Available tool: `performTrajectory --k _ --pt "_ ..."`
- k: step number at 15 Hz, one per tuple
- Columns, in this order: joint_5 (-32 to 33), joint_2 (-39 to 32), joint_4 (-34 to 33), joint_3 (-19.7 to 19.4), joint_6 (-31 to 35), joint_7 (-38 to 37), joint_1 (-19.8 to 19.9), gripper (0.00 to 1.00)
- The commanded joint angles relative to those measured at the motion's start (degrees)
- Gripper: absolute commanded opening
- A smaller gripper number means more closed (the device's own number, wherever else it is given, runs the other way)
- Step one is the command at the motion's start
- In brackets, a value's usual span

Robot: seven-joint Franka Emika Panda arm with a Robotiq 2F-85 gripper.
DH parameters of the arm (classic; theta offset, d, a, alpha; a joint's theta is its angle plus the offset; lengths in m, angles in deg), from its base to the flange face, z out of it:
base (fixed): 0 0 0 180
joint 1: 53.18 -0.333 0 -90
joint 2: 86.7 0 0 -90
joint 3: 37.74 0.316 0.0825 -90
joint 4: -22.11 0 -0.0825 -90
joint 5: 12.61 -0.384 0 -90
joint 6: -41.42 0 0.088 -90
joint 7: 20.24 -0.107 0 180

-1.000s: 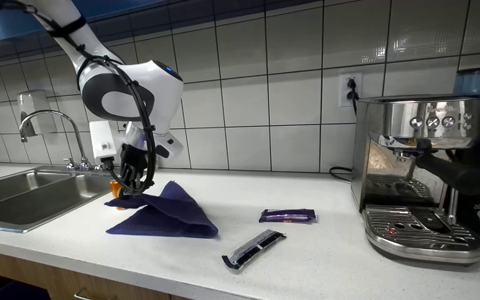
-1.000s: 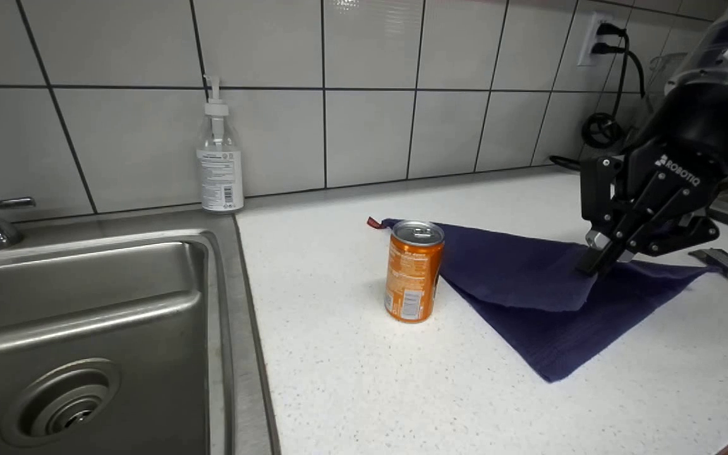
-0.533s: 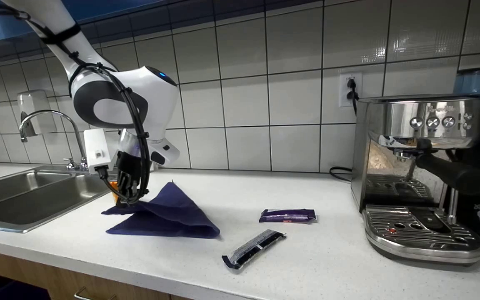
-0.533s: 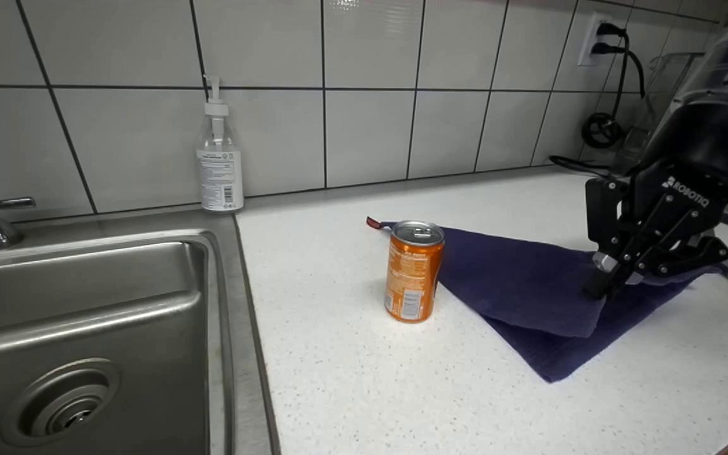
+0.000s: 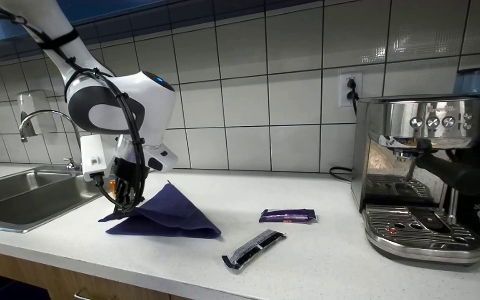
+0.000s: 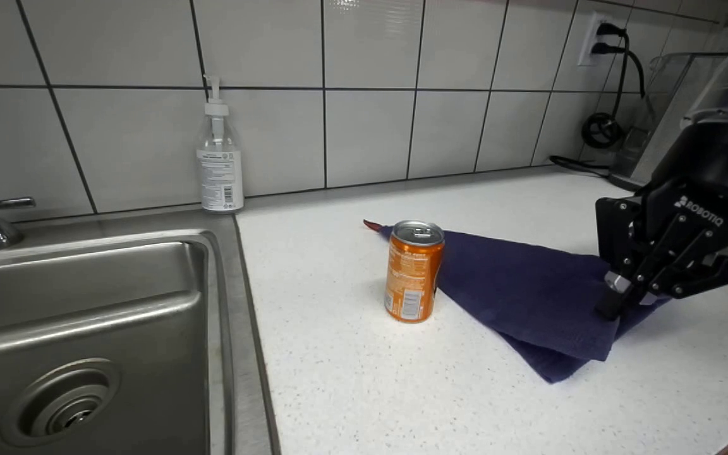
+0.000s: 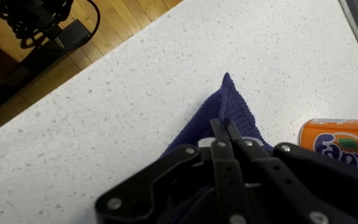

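Note:
A dark purple cloth (image 5: 173, 218) lies on the white counter, folded over on itself. My gripper (image 7: 223, 123) is shut on a ridge of it close to one corner, and the pinched fabric runs out between the fingertips in the wrist view. In an exterior view the gripper (image 6: 610, 309) sits low, tilted, with the upper flap of the cloth (image 6: 528, 287) drawn over the lower layer. A small red tag (image 6: 373, 225) shows at the cloth's far corner. An orange Fanta can (image 6: 413, 272) stands upright beside the cloth, apart from the gripper; the arm partly hides it in an exterior view.
A steel sink (image 6: 220, 354) borders the counter, with a soap bottle (image 6: 222, 174) behind it against the tiles. A purple wrapped bar (image 5: 288, 215) and a black-and-silver wrapped bar (image 5: 253, 250) lie between the cloth and an espresso machine (image 5: 363, 162).
My gripper has moved lower and closer to the counter's front edge, drawing the cloth's upper flap farther over the lower layer. The can and the bars have stayed put.

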Motion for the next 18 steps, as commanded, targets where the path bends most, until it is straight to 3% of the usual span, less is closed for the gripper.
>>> performTrajectory --k 1,2,3,4,7,15,18 --pt "-0.2 1.9 2.0 1.0 2.2 -1.9 -0.7 0.00" --pt "-0.1 1.7 2.2 1.2 2.8 -2.0 -0.8 0.00" --pt "0.0 1.5 2.4 1.4 3.6 -2.2 -0.9 0.07" --pt "0.2 1.3 2.6 1.6 4.0 -2.4 -1.0 0.25" --pt "0.6 1.3 3.0 2.1 5.2 -3.0 -1.4 0.39" --pt "0.9 1.5 2.7 2.3 5.8 -4.4 -1.7 0.98" --pt "1.3 1.6 2.5 2.0 6.0 -4.4 -1.4 1.00"
